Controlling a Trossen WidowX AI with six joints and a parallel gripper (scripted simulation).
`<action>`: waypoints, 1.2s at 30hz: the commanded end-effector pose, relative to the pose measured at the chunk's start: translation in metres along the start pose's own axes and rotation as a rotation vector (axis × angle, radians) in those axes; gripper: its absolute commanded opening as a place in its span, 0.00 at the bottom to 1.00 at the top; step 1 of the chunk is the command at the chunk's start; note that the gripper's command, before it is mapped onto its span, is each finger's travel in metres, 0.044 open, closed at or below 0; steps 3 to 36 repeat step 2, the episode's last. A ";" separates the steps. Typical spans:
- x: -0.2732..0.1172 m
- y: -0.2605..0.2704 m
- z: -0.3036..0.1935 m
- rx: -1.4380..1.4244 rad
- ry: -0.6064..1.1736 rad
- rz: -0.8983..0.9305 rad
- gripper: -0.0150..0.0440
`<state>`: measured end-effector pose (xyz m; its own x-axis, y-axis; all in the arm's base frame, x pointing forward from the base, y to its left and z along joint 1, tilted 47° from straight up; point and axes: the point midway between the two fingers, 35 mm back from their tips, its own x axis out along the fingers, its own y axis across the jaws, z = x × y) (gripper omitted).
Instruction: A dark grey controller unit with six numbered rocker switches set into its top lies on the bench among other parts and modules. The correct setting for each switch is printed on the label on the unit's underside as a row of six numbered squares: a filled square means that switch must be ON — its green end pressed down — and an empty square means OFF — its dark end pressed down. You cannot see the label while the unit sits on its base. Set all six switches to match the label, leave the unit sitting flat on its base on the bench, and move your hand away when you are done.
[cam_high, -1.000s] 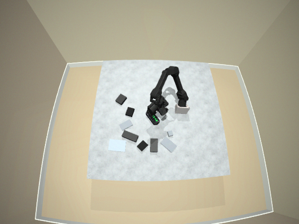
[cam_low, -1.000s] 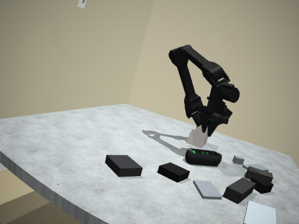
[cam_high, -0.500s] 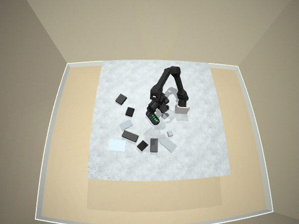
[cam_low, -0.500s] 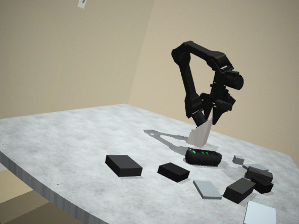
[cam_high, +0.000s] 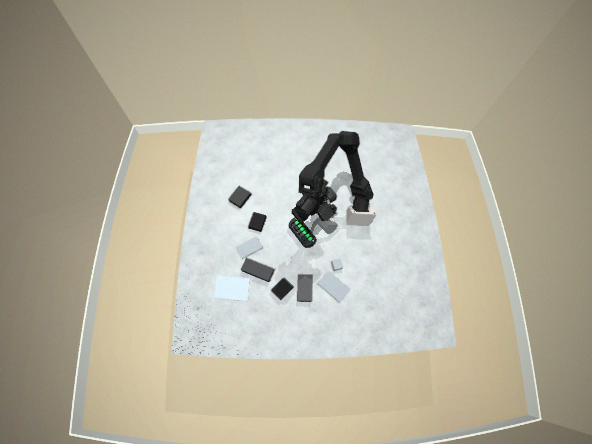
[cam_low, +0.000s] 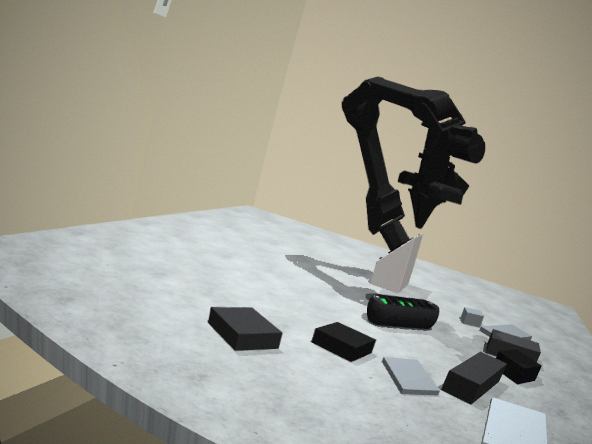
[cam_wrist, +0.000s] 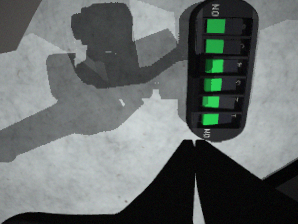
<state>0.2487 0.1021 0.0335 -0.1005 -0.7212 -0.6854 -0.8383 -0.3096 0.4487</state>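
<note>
The dark grey controller unit (cam_high: 298, 234) (cam_low: 403, 320) (cam_wrist: 222, 132) sits flat on its base, switches up; its underside label is hidden. Six rocker switches show green halves toward the ON lettering in the wrist view, with dark numbered halves opposite. In the exterior view, green shows clearly at three spots only. I cannot tell for certain which end of each rocker is down. My gripper (cam_low: 420, 226) (cam_wrist: 193, 148) is shut and empty, its tips together. It hangs above the bench, clear of the unit; in the wrist view its tips appear just beside the unit's lower end.
Two dark blocks (cam_high: 240, 197) (cam_high: 257, 221) lie left of the unit. A grey plate (cam_high: 249, 247), dark blocks (cam_high: 258, 269) (cam_high: 282, 288) (cam_high: 305, 288), a pale plate (cam_high: 232, 288), another grey plate (cam_high: 333, 286) and a small grey cube (cam_high: 337, 264) lie in front. The arm's pinkish mount (cam_high: 360, 217) (cam_low: 395, 272) stands right.
</note>
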 end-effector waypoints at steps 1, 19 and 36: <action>0.000 0.000 0.001 0.003 -0.003 0.003 0.25; 0.000 0.000 0.001 0.003 -0.003 0.003 0.25; 0.000 0.000 0.001 0.003 -0.003 0.003 0.25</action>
